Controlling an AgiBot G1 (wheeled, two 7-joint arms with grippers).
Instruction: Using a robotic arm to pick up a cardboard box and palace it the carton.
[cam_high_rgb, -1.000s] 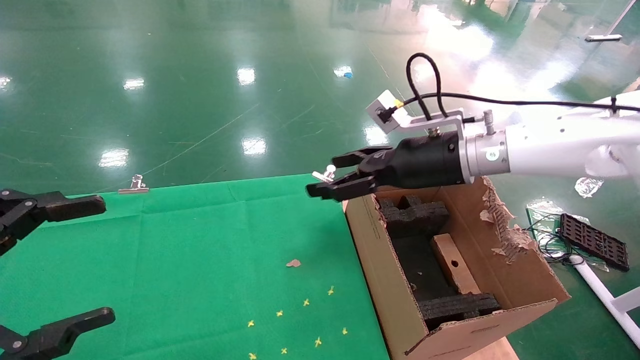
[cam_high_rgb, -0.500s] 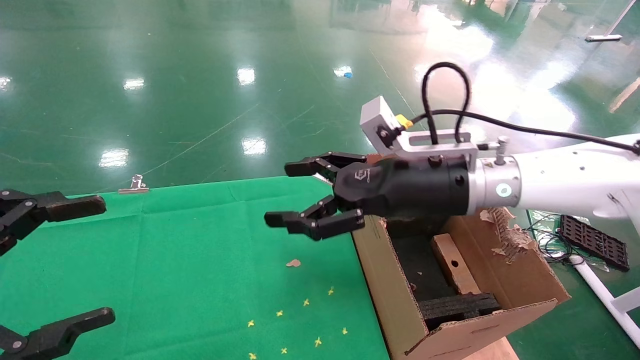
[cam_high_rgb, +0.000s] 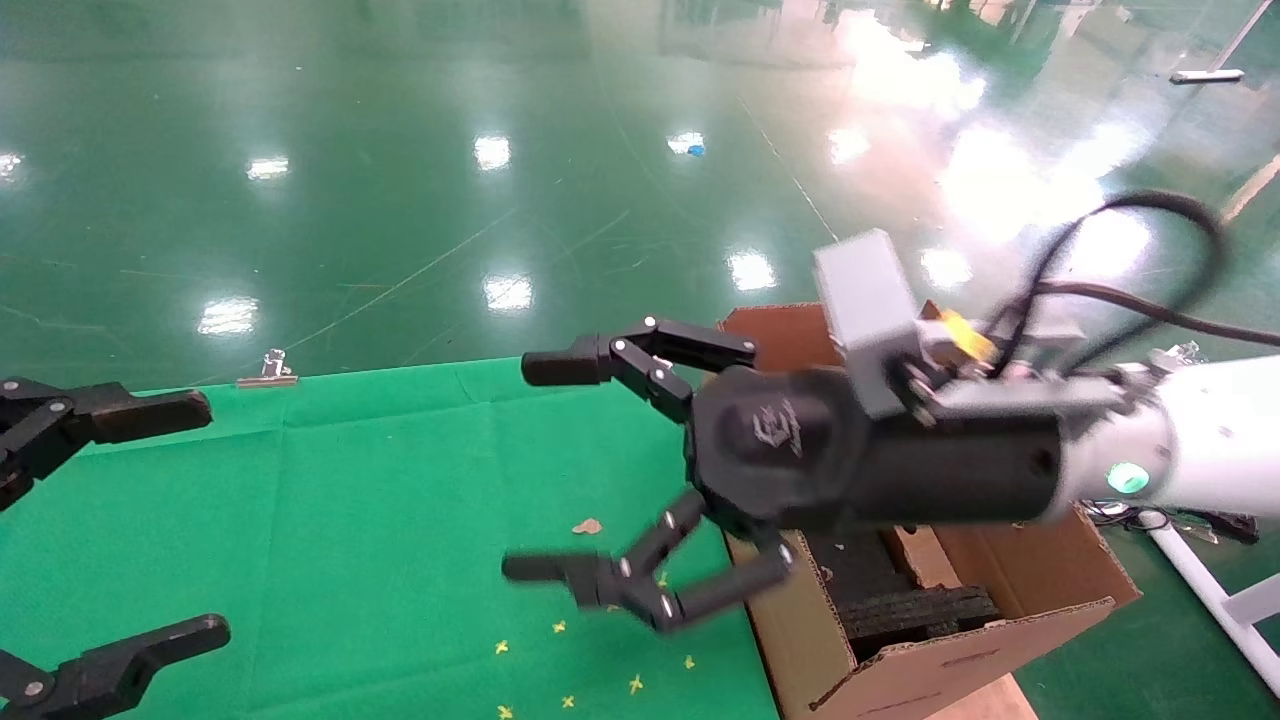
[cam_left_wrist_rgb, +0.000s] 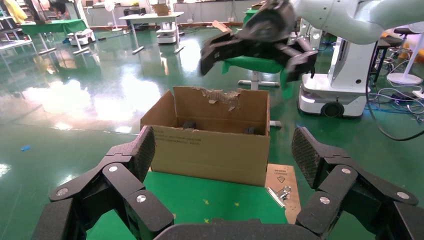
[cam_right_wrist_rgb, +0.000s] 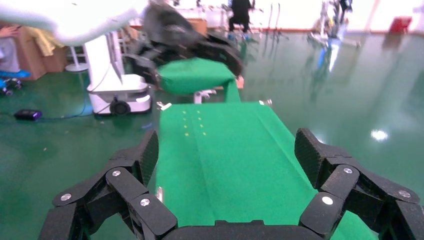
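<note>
The robotic arm, my right one (cam_high_rgb: 1190, 460), reaches in from the right. Its gripper (cam_high_rgb: 530, 468) is open and empty, in the air over the green table (cam_high_rgb: 350, 500), left of the carton (cam_high_rgb: 960, 670). The carton stands at the table's right end with black foam (cam_high_rgb: 920, 610) inside. The cardboard box (cam_high_rgb: 912, 552) lies in the carton, mostly hidden behind the arm. The left wrist view shows the carton (cam_left_wrist_rgb: 210, 150) with a torn far wall and my right gripper (cam_left_wrist_rgb: 257, 42) above it. My left gripper (cam_high_rgb: 213, 519) is open and empty at the far left.
A metal binder clip (cam_high_rgb: 268, 370) sits on the table's far edge and another (cam_left_wrist_rgb: 280, 192) lies by the carton's corner. Small yellow marks (cam_high_rgb: 600, 640) and a cardboard scrap (cam_high_rgb: 587, 526) lie on the cloth. A white pole (cam_high_rgb: 1200, 580) lies on the floor at right.
My right gripper has swung from above the carton leftward and up over the table, nearer the head camera, rolled, and its fingers have spread wider. The left arm has not moved.
</note>
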